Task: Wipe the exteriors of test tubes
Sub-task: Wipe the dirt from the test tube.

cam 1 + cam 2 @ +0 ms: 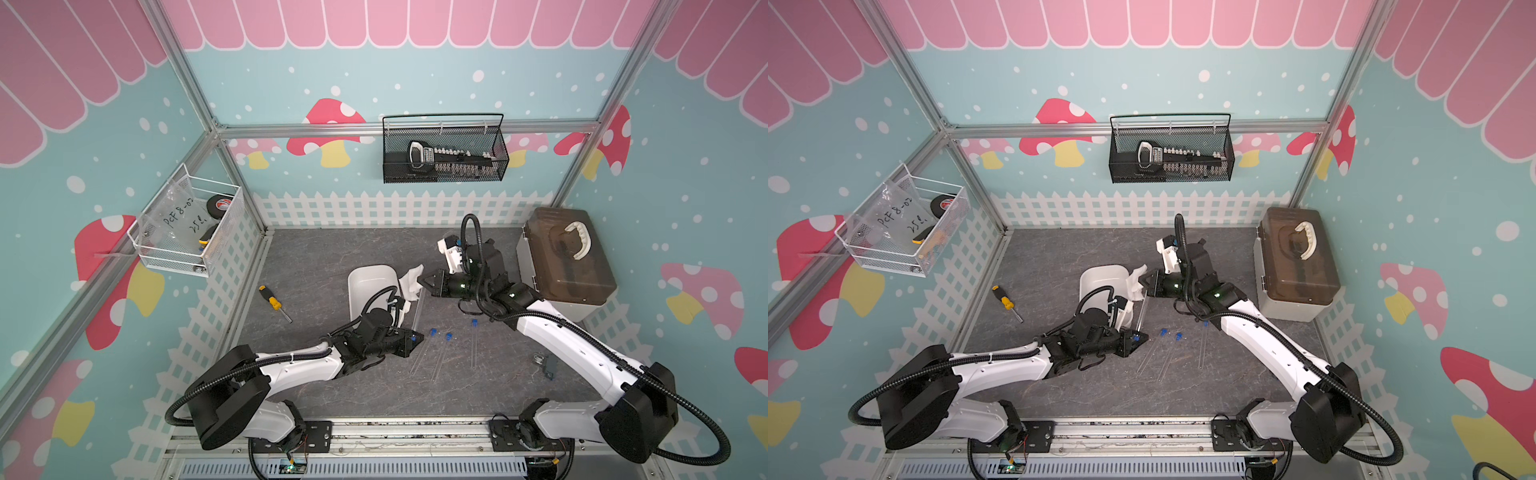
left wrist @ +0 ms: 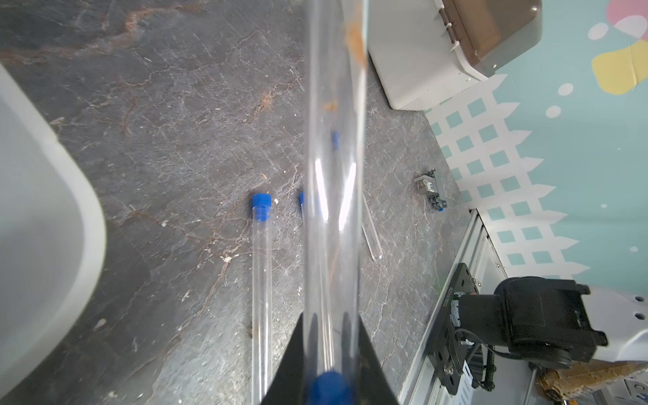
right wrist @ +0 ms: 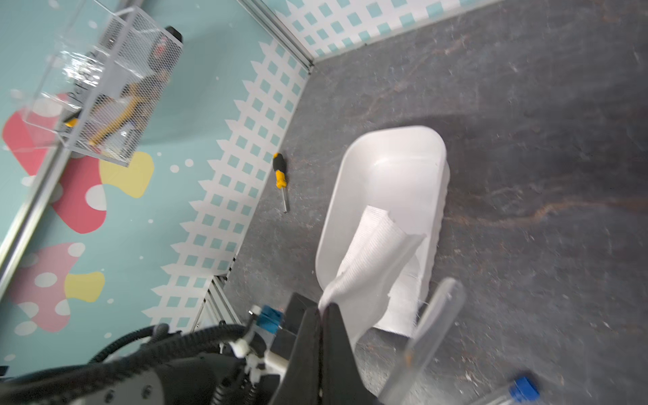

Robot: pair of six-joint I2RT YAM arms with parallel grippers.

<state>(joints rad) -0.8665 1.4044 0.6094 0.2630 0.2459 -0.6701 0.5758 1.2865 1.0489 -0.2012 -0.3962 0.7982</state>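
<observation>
Pincer states: the left pincer was shut on the blue-capped end of a thin, clear plastic test tube. In the left wrist view its black fingers clamped the tube from both sides. The tube extended away from the robot toward the right pincer, which was closed on a crumpled white cloth. The tube's far end lay at the cloth's edge; contact could not be confirmed. A white, rounded plastic tray stood just beside the cloth on the grey stone-patterned counter. Three further blue-capped test tubes lay flat on the counter between the arms, near each other but apart. A yellow-and-black-handled screwdriver lay well apart, left of the tray. A grey box with a brown translucent lid stood at the right wall.
</observation>
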